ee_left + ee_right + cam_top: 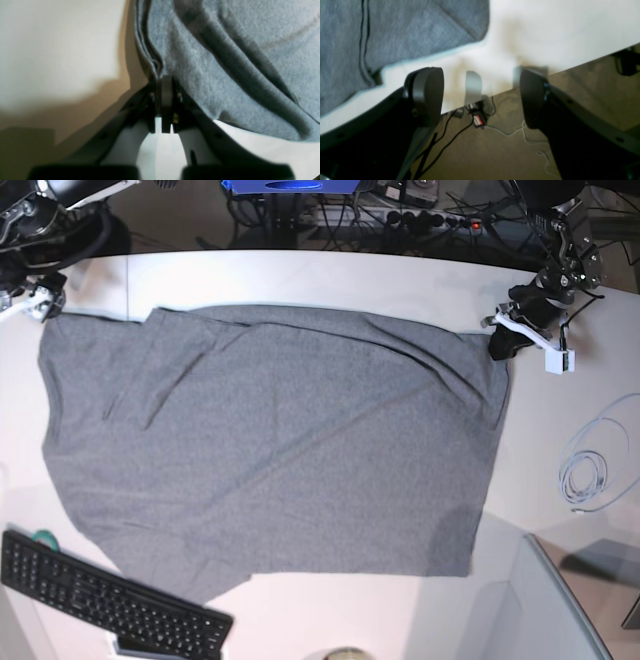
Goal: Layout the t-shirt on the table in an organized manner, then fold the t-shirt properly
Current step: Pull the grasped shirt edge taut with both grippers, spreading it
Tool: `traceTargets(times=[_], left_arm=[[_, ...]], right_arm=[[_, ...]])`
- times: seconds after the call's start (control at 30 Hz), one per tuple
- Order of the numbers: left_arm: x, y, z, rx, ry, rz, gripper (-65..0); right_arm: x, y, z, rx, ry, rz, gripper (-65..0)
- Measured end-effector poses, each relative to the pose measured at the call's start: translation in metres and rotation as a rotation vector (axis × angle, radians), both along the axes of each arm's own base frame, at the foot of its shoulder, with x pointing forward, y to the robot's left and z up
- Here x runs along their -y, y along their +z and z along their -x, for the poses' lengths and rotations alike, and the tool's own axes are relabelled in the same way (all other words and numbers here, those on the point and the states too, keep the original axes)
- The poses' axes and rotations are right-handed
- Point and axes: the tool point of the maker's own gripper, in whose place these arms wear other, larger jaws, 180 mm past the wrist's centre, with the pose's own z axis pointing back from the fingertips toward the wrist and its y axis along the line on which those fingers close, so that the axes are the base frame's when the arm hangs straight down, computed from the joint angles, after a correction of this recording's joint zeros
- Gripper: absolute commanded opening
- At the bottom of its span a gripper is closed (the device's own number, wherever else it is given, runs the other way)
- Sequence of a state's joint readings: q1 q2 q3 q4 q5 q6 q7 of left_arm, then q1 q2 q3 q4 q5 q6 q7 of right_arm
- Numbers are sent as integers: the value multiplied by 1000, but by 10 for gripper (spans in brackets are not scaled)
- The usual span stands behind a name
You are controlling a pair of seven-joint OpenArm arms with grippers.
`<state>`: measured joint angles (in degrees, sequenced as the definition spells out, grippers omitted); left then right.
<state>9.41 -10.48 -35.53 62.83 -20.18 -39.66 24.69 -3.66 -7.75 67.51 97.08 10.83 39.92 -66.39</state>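
Observation:
The grey t-shirt [270,440] lies spread wide and mostly flat on the white table [330,275], with soft creases near its top edge. My left gripper [500,340] is at the shirt's far right corner. The left wrist view shows that gripper [163,83] shut on the shirt's folded hem [225,62]. My right gripper [35,300] hovers at the shirt's far left corner. In the right wrist view it [480,96] stands open with nothing between its fingers, and the t-shirt's edge [395,32] lies just beyond the left finger [427,92], near the table edge.
A black keyboard [110,605] lies at the front left, touching the shirt's lower corner. A coiled white cable [585,475] rests on the table at the right. A grey panel [545,610] stands at the front right. Cables and a small device [477,120] lie on the floor past the table edge.

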Motion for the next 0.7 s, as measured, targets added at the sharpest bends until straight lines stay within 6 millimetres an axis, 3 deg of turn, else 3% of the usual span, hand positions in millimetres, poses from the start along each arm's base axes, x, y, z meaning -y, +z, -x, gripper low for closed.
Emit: traceTargets(times=[0.17,0.33,0.53,0.7], left_arm=[[0,0,0,0,0,0,-650],[0,0,0,0,0,1,-650],[0,0,0,-2,-2,-2,-650],[1,0,0,-1,-1,0,-650]], right_arm=[[-20,-31,3,-16,-9,-104,-204],[-5,-20,-18,93,-18,-40,-201],[9,-10,-42,79,138,27,-203],[-4,-18,-46,59,179,-3,-204]])
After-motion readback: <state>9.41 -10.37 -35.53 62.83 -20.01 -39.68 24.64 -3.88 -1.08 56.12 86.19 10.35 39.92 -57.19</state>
